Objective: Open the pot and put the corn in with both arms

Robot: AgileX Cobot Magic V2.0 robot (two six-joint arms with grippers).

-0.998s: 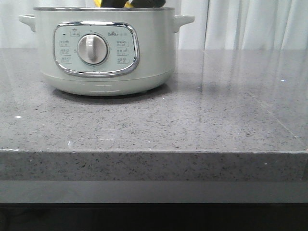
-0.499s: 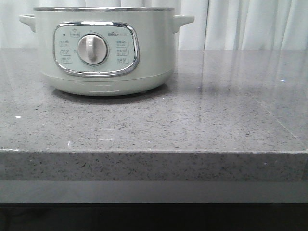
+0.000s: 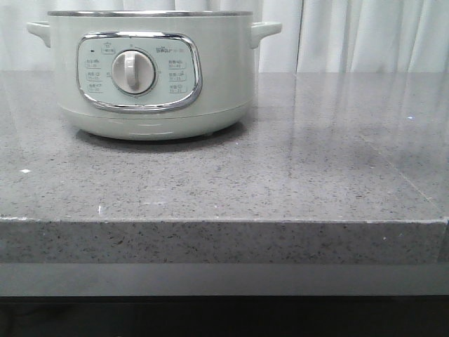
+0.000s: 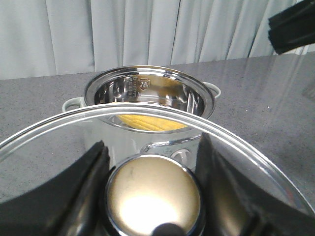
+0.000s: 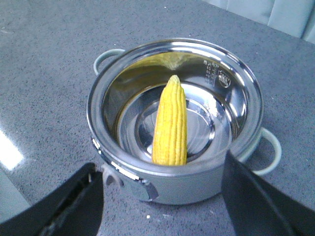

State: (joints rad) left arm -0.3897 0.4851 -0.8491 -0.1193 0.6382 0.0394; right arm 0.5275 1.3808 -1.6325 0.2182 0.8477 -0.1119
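The pale grey-green pot [image 3: 154,77] stands open at the table's back left, its dial facing me. The yellow corn [image 5: 171,123] lies inside it on the steel bottom, and it also shows in the left wrist view [image 4: 147,123]. My left gripper [image 4: 153,194] is shut on the round metal knob [image 4: 153,196] of the glass lid [image 4: 49,147], holding the lid in the air off the pot [image 4: 209,96]. My right gripper [image 5: 162,167] is open and empty above the pot's rim [image 5: 98,98]. Neither gripper shows in the front view.
The grey speckled table [image 3: 295,175] runs to a front edge [image 3: 224,221] close to the camera. White curtains [image 3: 365,35] hang behind it. A black part of the other arm [image 4: 293,32] shows in the left wrist view.
Earlier a black gripper and the yellow corn showed above the pot's rim in the front view; both are gone from above it now.
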